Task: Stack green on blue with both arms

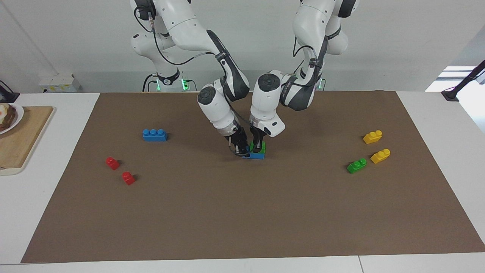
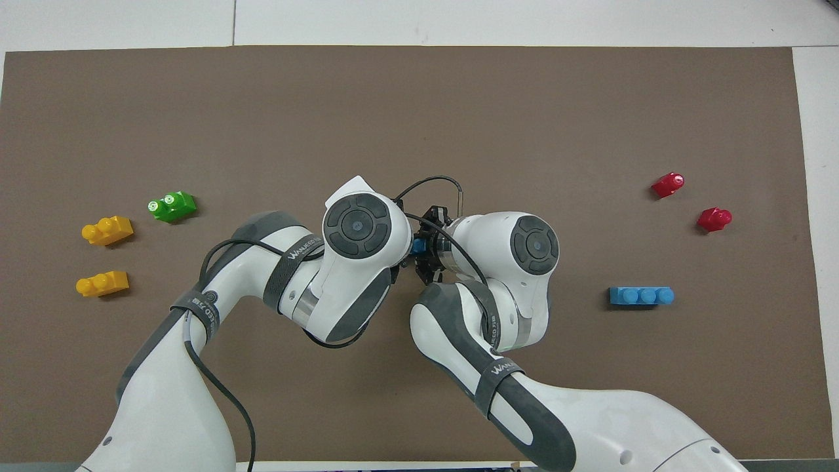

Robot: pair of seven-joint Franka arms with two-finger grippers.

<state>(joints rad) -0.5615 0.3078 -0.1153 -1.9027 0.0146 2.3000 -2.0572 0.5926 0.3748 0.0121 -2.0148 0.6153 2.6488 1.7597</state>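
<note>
while both arms lean in over the middle of the brown mat (image 1: 242,212), the scene reads like this:

green brick on the stack (image 1: 260,146): it sits on top of a blue brick, at the middle of the mat.
blue brick under it (image 1: 257,155): it lies flat on the mat; only its lower edge shows in the facing view, and in the overhead view only a small blue bit (image 2: 417,245) shows between the two wrists.
left gripper (image 1: 259,147): it comes down on the green brick from above, its fingers closed on the brick.
right gripper (image 1: 242,151): it is low at the end of the blue brick that points toward the right arm's end of the table; i cannot tell if its fingers are apart or together.
second blue brick (image 1: 154,134): it lies alone on the mat toward the right arm's end, well apart from the stack.
second green brick (image 1: 356,165): it lies toward the left arm's end of the mat, just beside the yellow ones and farther from the robots than they are.
two yellow bricks (image 1: 373,137): one is nearer to the robots, the other (image 1: 380,156) is close to it.
two red bricks (image 1: 112,163): they lie near each other toward the right arm's end, the second (image 1: 128,178) farther from the robots.
wooden board (image 1: 22,140): it is on the white table beside the mat, with a plate (image 1: 15,119) at its edge.
</note>
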